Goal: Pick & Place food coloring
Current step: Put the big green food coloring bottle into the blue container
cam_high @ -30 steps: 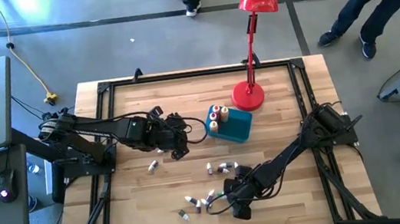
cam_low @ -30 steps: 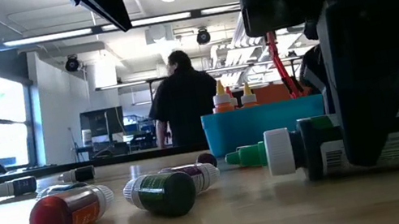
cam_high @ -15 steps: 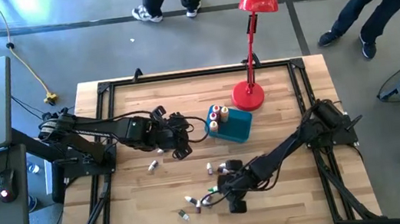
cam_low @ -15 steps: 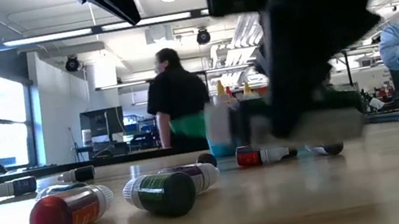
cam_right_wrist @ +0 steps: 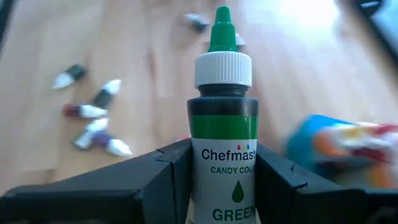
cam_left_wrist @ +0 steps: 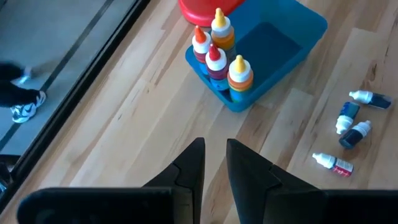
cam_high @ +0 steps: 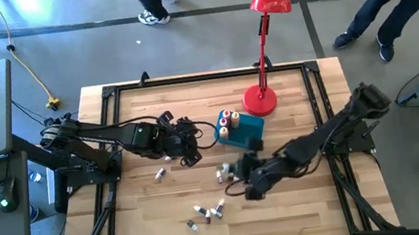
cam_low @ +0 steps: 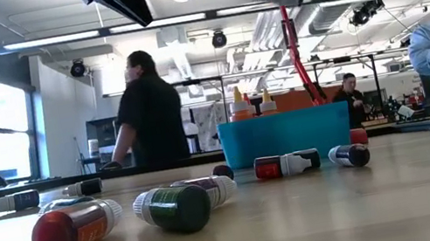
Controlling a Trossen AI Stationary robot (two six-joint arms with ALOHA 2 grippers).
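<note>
Change: a second ago my right gripper (cam_high: 248,184) was low among the loose bottles at the front of the table; it has since lifted clear and swung toward the teal tub (cam_high: 250,133), taking the green bottle (cam_right_wrist: 222,124) off the wood with it.
Right gripper: my fingers are clamped on either side of the green bottle, which sits upright between them with its white collar and green tip pointing away from the wrist. The label reads "Chefmaster", "Candy Color", "Green".
Right gripper position: raised above the table, just in front of the teal tub; in the low view only its underside shows, at the top edge.
Front of table: five small bottles (cam_high: 206,212) lie on their sides near the front edge. In the low view a red one (cam_low: 74,229) and a dark green one (cam_low: 179,207) are the closest.
Middle of table: four more small bottles (cam_high: 223,174) lie beside my right gripper, and one (cam_high: 158,173) lies alone farther left.
Left gripper: my left gripper (cam_left_wrist: 212,165) has its fingers nearly together and holds nothing. It hovers left of the tub.
Teal tub: four bottles (cam_left_wrist: 216,48), two with orange-yellow bodies and two with dark red ones, stand upright in its left end; the remainder shows bare blue floor.
Behind tub: the red lamp base (cam_high: 259,99) touches the tub's far side.
Beyond the table: people stand in the room.
</note>
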